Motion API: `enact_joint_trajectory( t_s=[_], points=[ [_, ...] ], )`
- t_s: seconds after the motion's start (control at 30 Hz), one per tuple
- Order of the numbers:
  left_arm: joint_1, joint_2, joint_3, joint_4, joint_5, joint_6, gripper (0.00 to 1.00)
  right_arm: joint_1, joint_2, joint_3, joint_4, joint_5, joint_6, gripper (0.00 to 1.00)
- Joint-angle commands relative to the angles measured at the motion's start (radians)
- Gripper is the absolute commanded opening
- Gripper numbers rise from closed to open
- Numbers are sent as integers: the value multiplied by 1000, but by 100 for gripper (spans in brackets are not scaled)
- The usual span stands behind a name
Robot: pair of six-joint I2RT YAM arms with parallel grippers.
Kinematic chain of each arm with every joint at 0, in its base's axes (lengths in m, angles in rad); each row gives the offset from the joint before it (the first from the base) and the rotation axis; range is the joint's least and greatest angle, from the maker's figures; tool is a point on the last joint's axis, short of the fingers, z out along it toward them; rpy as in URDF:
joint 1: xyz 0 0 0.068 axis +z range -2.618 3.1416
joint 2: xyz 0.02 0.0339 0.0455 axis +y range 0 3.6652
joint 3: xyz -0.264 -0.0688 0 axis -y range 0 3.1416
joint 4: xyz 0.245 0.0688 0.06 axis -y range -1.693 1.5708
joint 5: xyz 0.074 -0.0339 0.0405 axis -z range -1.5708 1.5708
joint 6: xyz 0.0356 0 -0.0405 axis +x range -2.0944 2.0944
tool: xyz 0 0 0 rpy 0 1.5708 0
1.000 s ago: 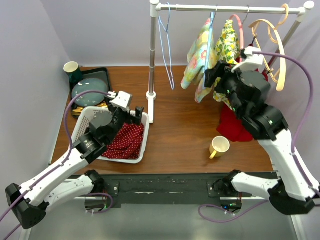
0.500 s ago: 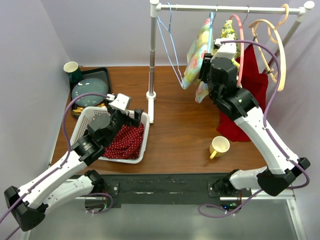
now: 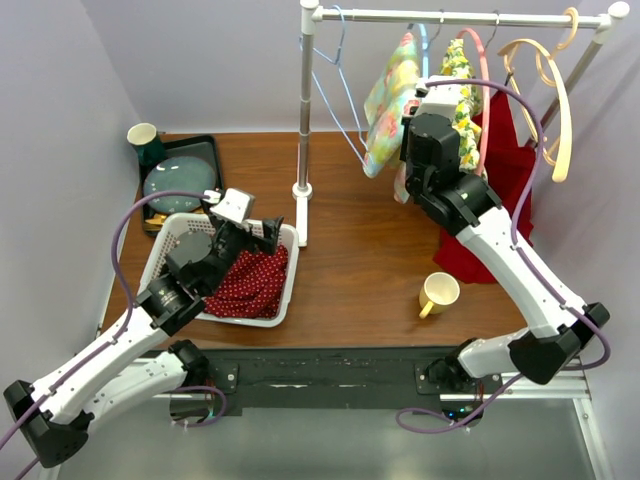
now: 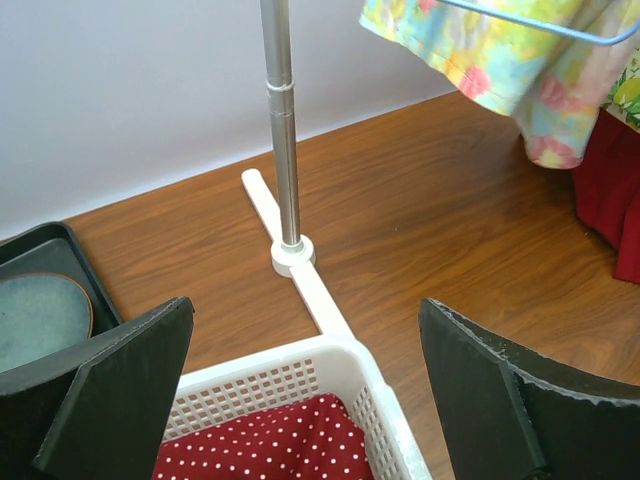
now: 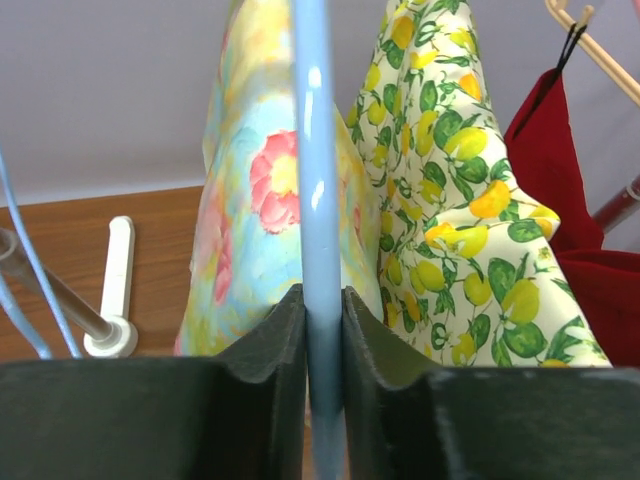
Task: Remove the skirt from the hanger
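Noting from the near edge outward: the left pincer (image 4: 305,310) hangs released, jaws spread wide, above the far rim of the white basket (image 3: 165,240) on the left of the worktop (image 3: 360,250). We see a red polka-dot cloth (image 3: 250,285) bunched inside the basket; the pincer does not touch it. A yellow mug (image 3: 438,292) stands on the right side of the worktop, near the hem of a red garment (image 3: 500,180)

Behind the basket: a dark tray (image 3: 205,150) with a grey-green plate (image 3: 180,175), and a green mug (image 3: 145,140) at its far corner. The stand post (image 4: 280,120) rises from a white foot just beyond the basket

Farther back, at the rail (image 3: 450,16): the right pincer (image 5: 322,300) is clenched on the blue hanger (image 5: 315,150), both fingers (image 5: 270,350) pressed against its bar. The pastel floral skirt (image 5: 265,200) is on that hanger, draped at both sides of the bar and bulging toward the post. Just beside it, on the right: a lemon-print garment (image 5: 450,200), then the red garment. An empty wire hanger (image 3: 335,90) hangs near the post, a wooden hanger (image 3: 550,90) at the far right end of the rail
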Motion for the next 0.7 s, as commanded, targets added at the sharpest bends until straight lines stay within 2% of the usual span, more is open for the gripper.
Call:
enact_joint_trajectory(
  t_s=[0.0,0.33,0.67],
  points=[
    [7,-2,-12,51,18,1,100,0,-18,39,73,54,-43,0],
    [5,-7,-11,43,-6,2,100,0,-91,7,279,-4,-149,0],
    [7,-38,-14,49,11,2,100,-1,-114,16,331,-65,-168,0]
  ],
)
